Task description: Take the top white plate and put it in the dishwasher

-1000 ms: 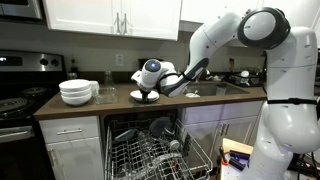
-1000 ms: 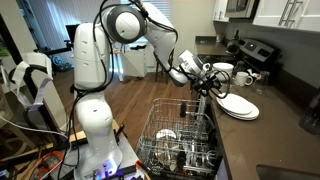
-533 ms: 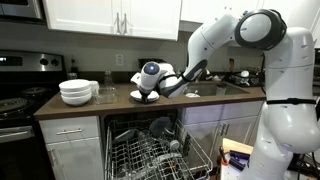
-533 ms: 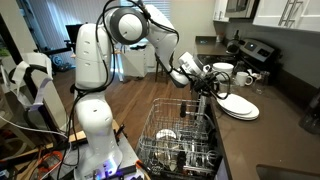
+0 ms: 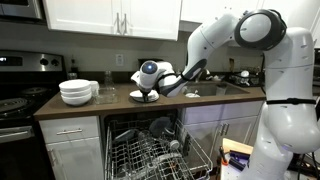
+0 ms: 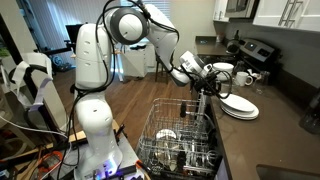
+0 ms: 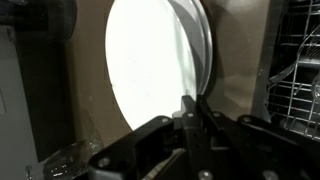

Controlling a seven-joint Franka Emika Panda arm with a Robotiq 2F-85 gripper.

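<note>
The top white plate [image 7: 150, 65] fills the wrist view, its rim running down to my gripper [image 7: 193, 108], whose two dark fingers are pressed together on that rim. In both exterior views the plate lies on a short stack [image 5: 143, 97] [image 6: 240, 107] on the brown counter, and my gripper [image 5: 147, 90] [image 6: 213, 92] reaches down onto the stack's near edge. The dishwasher [image 5: 150, 150] [image 6: 180, 135] stands open below the counter with its grey wire rack pulled out.
Stacked white bowls [image 5: 77, 92] [image 6: 222, 70] and mugs [image 6: 243, 77] share the counter. A stove [image 5: 15, 100] stands at one end and a sink [image 5: 225, 88] at the other. The rack holds several dishes. Rack wires [image 7: 300, 90] show beside the plate in the wrist view.
The fingers have closed onto the plate's rim. The arm and the stack have hardly moved.
</note>
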